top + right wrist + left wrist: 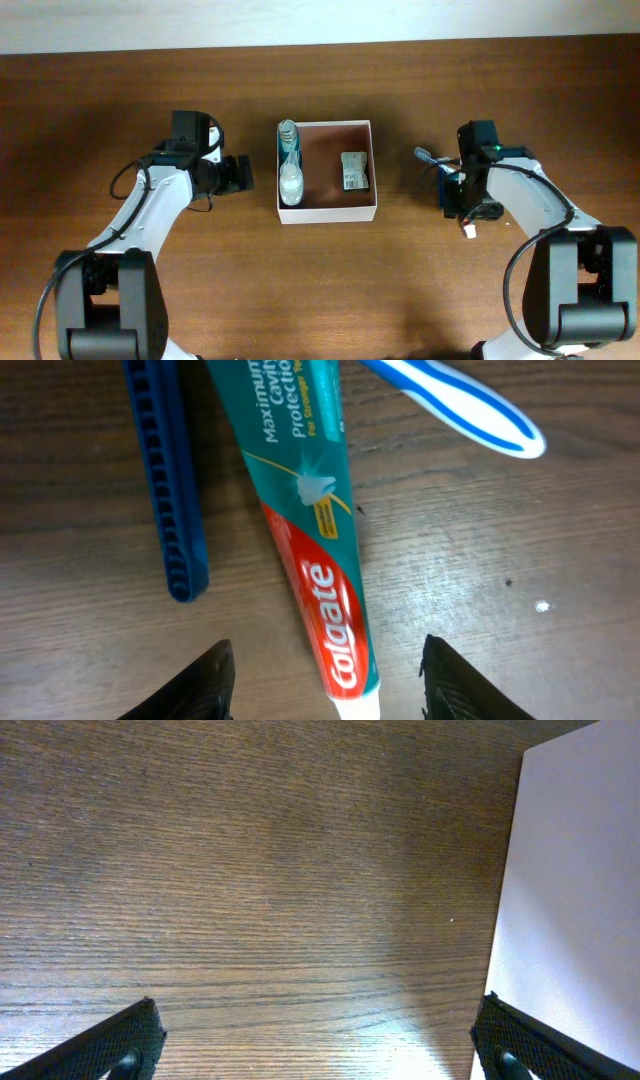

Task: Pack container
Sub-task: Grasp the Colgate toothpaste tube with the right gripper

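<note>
R tool: two black textured fingers about half open, low over the desk. They straddle the cap end of a toothpaste tube w/ a gap each side, nothing pinched. Tube is soft plastic, teal w/ a red band and white lettering, flat and tapering to a white cap, lying at a slant. Left of it in the wrist view is a blue plastic comb, long and narrow w/ fine teeth. Past the tube's far end is a toothbrush handle, glossy blue and white w/ a rounded tip. All 3 lie flat on the dark wood-grain desk, apart from each other.

L tool: spread wide, only bare wood between the knurled black fingertips, holding nothing. The container sits just beside it, its smooth white outer wall filling the right edge of the wrist view.

From overhead the container is mid-desk, between the arms. It's just right of the L tool and well apart from the R tool, which is off its right side. Square, shallow, open top, thin white walls, pinkish-brown floor. Inside, clear bottles lie end to end along the left wall and a small green-and-white packet lies flat near the right wall.
</note>
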Robot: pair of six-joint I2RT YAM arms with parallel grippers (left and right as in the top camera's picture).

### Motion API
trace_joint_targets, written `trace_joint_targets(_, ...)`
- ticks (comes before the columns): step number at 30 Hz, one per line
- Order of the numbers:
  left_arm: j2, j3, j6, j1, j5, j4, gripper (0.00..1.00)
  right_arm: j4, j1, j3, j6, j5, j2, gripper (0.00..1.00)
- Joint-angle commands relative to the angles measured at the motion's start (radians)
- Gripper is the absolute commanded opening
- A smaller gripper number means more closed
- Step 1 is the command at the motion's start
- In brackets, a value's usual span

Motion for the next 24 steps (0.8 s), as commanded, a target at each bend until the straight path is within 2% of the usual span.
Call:
trace_joint_targets(1, -0.001, 0.006, -0.002, 0.003, -0.004, 0.002, 1.0, 0.039, -0.002, -0.043, -0.044, 0.012, 0.008, 0.53)
trace_joint_targets(5, -0.001, 0.006, -0.002, 0.003, -0.004, 0.002, 0.99, 0.099, -0.002, -0.077, -0.049, 0.013, 0.009, 0.53)
trace_joint_targets(10, -0.001, 0.006, -0.002, 0.003, -0.004, 0.002, 0.99, 0.138, -0.002, -0.086, -0.048, 0.013, 0.01, 0.47)
trace_joint_targets(22, -0.001, 0.006, -0.002, 0.003, -0.004, 0.002, 0.99, 0.211, -0.002, -0.12, -0.055, 0.028, 0.011, 0.47)
trace_joint_targets(24, -0.001, 0.006, -0.002, 0.003, -0.004, 0.002, 0.99, 0.223, -0.002, -0.127, -0.073, 0.027, 0.011, 0.45)
